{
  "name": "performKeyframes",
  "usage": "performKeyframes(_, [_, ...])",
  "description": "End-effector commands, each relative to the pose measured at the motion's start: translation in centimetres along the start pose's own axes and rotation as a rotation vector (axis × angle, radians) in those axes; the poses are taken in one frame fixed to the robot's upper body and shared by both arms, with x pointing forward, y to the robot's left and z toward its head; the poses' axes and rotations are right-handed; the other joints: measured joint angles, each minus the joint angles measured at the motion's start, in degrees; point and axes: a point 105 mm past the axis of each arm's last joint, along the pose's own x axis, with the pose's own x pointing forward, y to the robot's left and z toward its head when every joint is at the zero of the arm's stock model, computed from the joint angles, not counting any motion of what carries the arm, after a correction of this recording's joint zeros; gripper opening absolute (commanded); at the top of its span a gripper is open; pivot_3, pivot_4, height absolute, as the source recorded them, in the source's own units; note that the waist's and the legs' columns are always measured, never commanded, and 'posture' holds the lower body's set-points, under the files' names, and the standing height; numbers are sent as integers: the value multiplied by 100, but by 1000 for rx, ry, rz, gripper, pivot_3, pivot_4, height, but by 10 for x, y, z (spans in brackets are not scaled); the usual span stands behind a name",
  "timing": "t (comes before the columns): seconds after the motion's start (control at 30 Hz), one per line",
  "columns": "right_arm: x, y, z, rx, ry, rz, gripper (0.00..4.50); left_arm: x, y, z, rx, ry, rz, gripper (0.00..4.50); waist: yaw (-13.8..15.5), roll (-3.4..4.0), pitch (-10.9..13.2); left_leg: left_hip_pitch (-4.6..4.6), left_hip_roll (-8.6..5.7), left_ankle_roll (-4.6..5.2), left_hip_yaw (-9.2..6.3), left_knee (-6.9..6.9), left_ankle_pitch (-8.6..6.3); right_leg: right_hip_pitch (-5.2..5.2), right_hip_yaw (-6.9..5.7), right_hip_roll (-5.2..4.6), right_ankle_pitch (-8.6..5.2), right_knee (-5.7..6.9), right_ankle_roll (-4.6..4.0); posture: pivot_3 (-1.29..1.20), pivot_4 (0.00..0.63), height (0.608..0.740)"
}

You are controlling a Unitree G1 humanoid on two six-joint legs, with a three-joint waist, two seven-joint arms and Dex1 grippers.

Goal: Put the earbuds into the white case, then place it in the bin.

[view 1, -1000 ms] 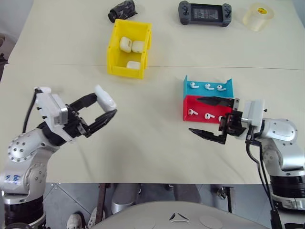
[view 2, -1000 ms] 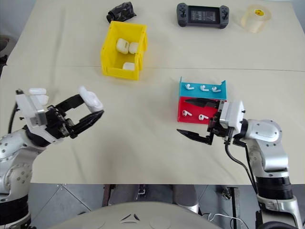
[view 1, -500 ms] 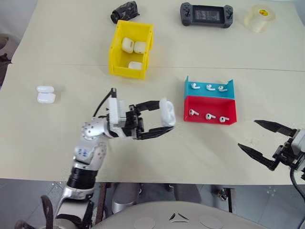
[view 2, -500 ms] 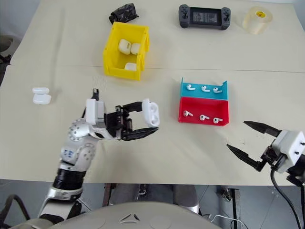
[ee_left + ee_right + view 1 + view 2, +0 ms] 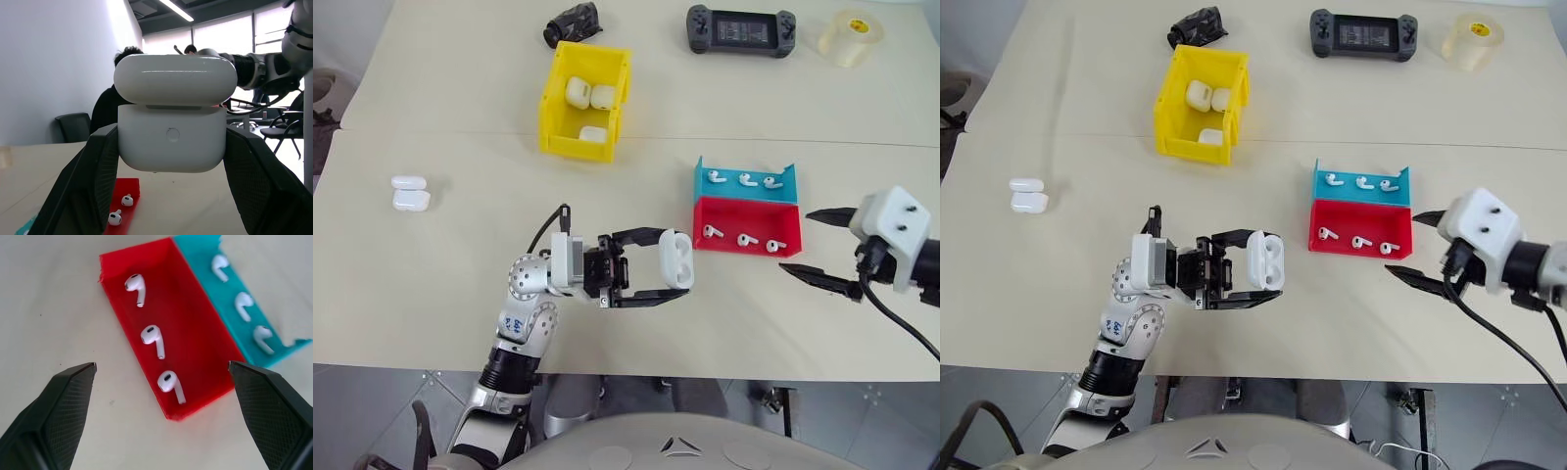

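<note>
Table: a pale top carrying everything; a game controller and a tape roll lie along its far edge.
Bin: yellow, toward the far edge left of centre, with three white cases already inside.
Trays: red tray touching blue tray, right of centre; three earbuds lie in each.
My left gripper: clamped on the white case, lid up, lifted near the front edge just beside the red tray.
My right gripper: fingers wide apart, nothing between them, aimed at the red tray from its right side.
Spare case: one, near the left edge.
Risk: the earbuds are tiny and glossy; I judge a wide pinch could flick one out or push the tray.
</note>
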Motion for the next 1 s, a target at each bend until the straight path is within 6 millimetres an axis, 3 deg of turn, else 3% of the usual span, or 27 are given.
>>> performKeyframes(0.03, [7, 1, 6, -45, 91, 58, 4500, -7, -3, 2, -3, 1, 0, 2789, 15, 0, 0, -6, -2, 0, -2, 0, 0, -1, -2, -2, 0, -5, 0, 0, 150, 740])
performKeyframes(0.23, [21, -10, -1, -272, 257, 144, 4500, -8, -10, 4, 1, 3, -12, 2789, 4, 1, 1, -14, -8, 4, -13, 1, -2, -1, -11, -7, 0, -16, 0, 0, 150, 740])
performKeyframes(0.67, [43, -16, -4, -474, 313, 220, 4500, -3, -7, 8, 13, -3, 12, 2789, -18, 2, 1, -15, -11, 0, -13, 1, 1, -2, -15, -9, 0, -14, 0, 0, 150, 740])
performKeyframes(0.8, [47, -16, -5, -491, 315, 225, 3575, -3, -8, 8, 9, -3, 11, 2790, -15, 2, 1, -15, -11, 0, -14, 1, 1, -2, -16, -8, 0, -14, 0, 0, 150, 740])
performKeyframes(1.0, [46, -17, -11, -521, 344, 243, 1550, -2, -9, 9, -4, -3, 10, 2790, -20, 2, 1, -15, -12, 0, -14, 2, 1, -2, -16, -8, 0, -12, 1, 0, 150, 740])
